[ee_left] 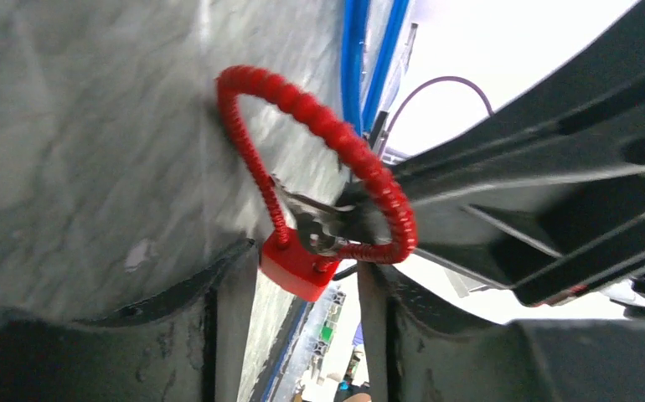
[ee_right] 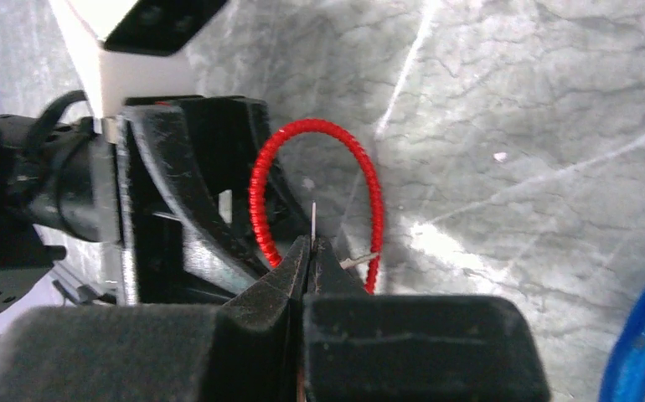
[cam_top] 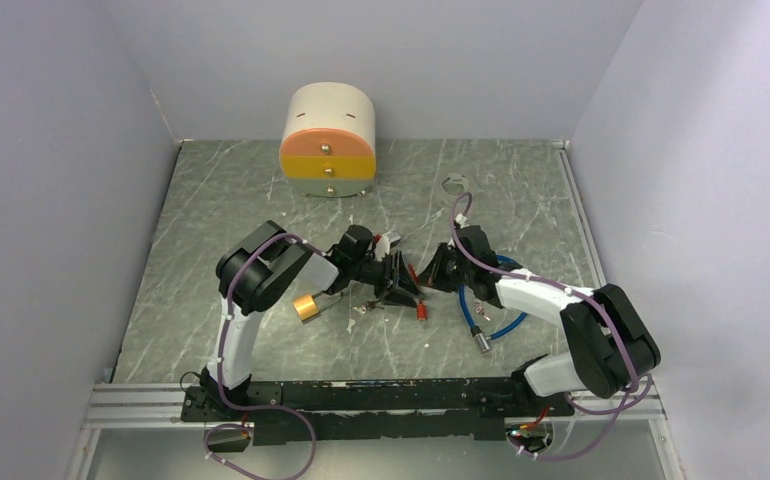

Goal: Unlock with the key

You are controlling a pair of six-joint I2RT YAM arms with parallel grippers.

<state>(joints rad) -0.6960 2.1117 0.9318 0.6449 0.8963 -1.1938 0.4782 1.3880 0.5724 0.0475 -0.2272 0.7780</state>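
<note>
A red padlock [cam_top: 422, 311] with a red cable shackle lies at the middle of the table. In the left wrist view its red body [ee_left: 296, 268] sits between my left gripper's [ee_left: 304, 272] fingertips, and the cable loop [ee_left: 319, 126] stands above it. My left gripper [cam_top: 408, 293] appears half open around the lock body. My right gripper [cam_top: 424, 275] faces it from the right. In the right wrist view its jaws [ee_right: 311, 243] are shut on a thin metal key [ee_right: 313, 219], with the red cable loop [ee_right: 260, 193] just behind. Metal key parts [ee_left: 319, 222] show inside the loop.
A gold padlock [cam_top: 307, 306] lies under the left forearm. A blue cable lock [cam_top: 491, 315] lies beside the right arm. A round cream and orange drawer box [cam_top: 328, 140] stands at the back. A small ring [cam_top: 452, 184] lies at back right. Walls close in both sides.
</note>
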